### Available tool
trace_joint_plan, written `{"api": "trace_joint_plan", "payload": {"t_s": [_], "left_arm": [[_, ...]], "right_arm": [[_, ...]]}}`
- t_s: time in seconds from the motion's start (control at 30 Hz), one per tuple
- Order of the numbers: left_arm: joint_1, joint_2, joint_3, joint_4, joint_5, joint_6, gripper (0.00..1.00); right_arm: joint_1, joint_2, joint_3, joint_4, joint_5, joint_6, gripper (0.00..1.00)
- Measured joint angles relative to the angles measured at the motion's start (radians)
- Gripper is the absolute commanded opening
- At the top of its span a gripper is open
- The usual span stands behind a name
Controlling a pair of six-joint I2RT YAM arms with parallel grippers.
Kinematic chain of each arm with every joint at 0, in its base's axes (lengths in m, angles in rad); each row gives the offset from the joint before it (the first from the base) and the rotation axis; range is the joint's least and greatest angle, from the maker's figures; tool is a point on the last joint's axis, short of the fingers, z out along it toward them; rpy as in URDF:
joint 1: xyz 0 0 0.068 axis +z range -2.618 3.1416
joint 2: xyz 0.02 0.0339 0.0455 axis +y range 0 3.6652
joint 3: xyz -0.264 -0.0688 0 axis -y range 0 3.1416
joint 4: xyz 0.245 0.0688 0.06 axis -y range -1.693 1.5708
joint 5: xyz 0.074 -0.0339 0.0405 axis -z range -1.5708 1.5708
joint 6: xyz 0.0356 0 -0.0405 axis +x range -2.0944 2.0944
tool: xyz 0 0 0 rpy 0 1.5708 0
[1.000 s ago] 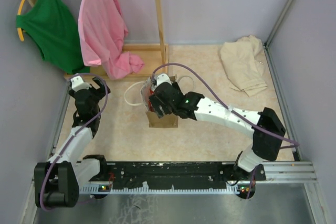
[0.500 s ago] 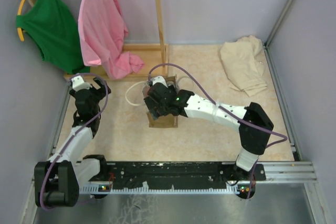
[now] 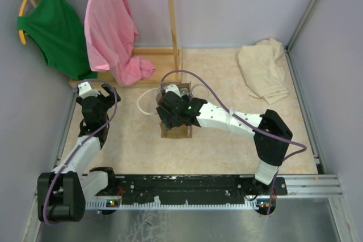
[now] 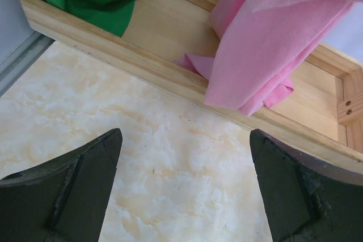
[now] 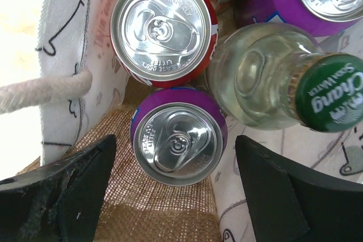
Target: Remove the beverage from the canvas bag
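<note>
marbled table (image 4: 170,157) | burlap canvas bag (image 5: 161,213) | round purple can (image 5: 179,143) | left pincer (image 4: 185,134), right pincer (image 5: 176,139) wide

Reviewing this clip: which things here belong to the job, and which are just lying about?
Job: canvas bag; purple can, red can and green-capped bottle inside it; right gripper, open over them.
Lying about: green shirt, pink shirt, wooden rack, beige cloth, open left gripper.

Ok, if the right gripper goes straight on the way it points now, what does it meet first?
Probably the purple can, its lid centred between the open fingers of the right gripper, in the canvas bag. The taller-looking glass bottle could catch one finger first; depth is unclear.
</note>
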Motion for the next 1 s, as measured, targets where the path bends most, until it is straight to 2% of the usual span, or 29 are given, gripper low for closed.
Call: {"api": "trace_joint_plan", "payload": {"t_s": [0.4, 0.57, 0.73, 0.87, 0.9, 1.0], "left_arm": [[0.000, 0.006, -0.002, 0.007, 0.001, -0.003, 1.00], [0.000, 0.011, -0.002, 0.008, 0.003, -0.009, 1.00], [0.000, 0.013, -0.003, 0.008, 0.003, -0.010, 1.00], [0.000, 0.024, -0.003, 0.012, 0.003, -0.010, 1.00], [0.000, 0.027, -0.003, 0.013, 0.004, -0.010, 1.00], [0.000, 0.033, -0.003, 0.014, 0.004, -0.010, 1.00]], "right_arm": [[0.002, 0.039, 0.002, 0.004, -0.002, 0.008, 0.81], [0.006, 0.063, 0.010, -0.003, 0.012, 0.006, 0.74], [0.006, 0.095, 0.035, -0.026, 0.039, -0.001, 0.52], [0.008, 0.099, 0.038, -0.027, 0.048, -0.004, 0.50], [0.009, 0.102, 0.042, -0.029, 0.051, -0.005, 0.45], [0.011, 0.107, 0.048, -0.034, 0.056, -0.005, 0.20]]}}
